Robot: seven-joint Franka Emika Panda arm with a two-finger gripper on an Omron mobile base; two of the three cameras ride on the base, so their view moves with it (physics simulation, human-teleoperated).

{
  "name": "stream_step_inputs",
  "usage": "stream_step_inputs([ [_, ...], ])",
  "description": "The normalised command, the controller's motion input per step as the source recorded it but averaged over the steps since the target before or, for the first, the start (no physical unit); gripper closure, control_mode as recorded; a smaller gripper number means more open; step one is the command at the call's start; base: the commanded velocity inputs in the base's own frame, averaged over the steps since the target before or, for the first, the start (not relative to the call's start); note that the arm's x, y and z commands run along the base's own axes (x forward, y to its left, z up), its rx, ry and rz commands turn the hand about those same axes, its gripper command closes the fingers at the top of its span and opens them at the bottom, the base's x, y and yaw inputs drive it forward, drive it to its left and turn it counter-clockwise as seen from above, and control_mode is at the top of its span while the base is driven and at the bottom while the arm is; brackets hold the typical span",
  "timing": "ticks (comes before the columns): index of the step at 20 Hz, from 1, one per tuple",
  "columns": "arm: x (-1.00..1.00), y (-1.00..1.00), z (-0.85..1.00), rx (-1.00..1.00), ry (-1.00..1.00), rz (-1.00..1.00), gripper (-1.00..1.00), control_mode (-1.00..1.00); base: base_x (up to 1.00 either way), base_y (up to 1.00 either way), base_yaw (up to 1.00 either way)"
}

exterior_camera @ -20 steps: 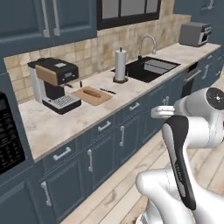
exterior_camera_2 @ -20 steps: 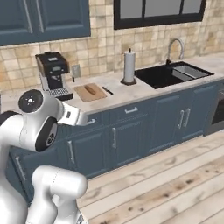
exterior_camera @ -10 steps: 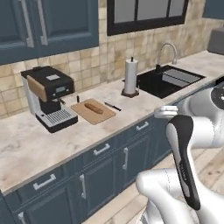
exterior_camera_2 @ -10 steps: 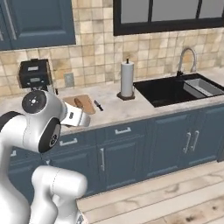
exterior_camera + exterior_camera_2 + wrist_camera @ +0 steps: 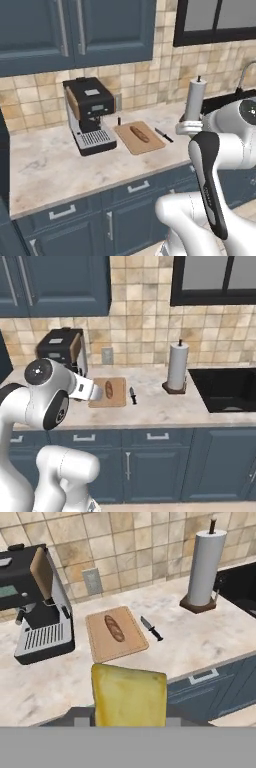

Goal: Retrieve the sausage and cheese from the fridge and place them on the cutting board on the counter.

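Note:
In the hand view my gripper (image 5: 129, 714) is shut on the cheese (image 5: 129, 694), a yellow block that looms large between the fingers. Ahead on the beige counter (image 5: 200, 637) lies the light-brown cutting board (image 5: 107, 649) with the dark reddish-brown sausage (image 5: 114, 628) on it. From the base views, the board (image 5: 131, 145) (image 5: 114, 400) lies just right of the coffee machine, with the sausage (image 5: 139, 134) (image 5: 109, 389) lengthwise on it. The cheese hangs in front of the counter's edge, short of the board. The fridge is out of view.
A black coffee machine (image 5: 90, 115) (image 5: 35, 602) stands left of the board. A small dark-handled knife (image 5: 163, 135) (image 5: 151, 628) lies right of it. Further right stand a paper towel roll (image 5: 177, 366) (image 5: 204, 567) and the dark sink (image 5: 225, 388). Blue cabinets run below.
The base has driven, so the whole scene has shifted: the counter, coffee machine and board now sit nearer and more centred. The arm's pose and its grip look unchanged.

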Motion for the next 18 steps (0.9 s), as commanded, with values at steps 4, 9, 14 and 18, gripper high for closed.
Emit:
stream_step_inputs([
  [4, 0.00, 0.00, 0.00, 0.00, 0.00, 0.00, 1.00, 1.00, -0.25, -0.54, 0.38],
  [9, 0.00, 0.00, 0.00, 0.00, 0.00, 0.00, 1.00, 1.00, 0.17, -0.68, 0.22],
  [14, 0.00, 0.00, 0.00, 0.00, 0.00, 0.00, 1.00, 1.00, 0.62, -0.30, 0.23],
  [18, 0.00, 0.00, 0.00, 0.00, 0.00, 0.00, 1.00, 1.00, 0.15, -0.36, 0.23],
])
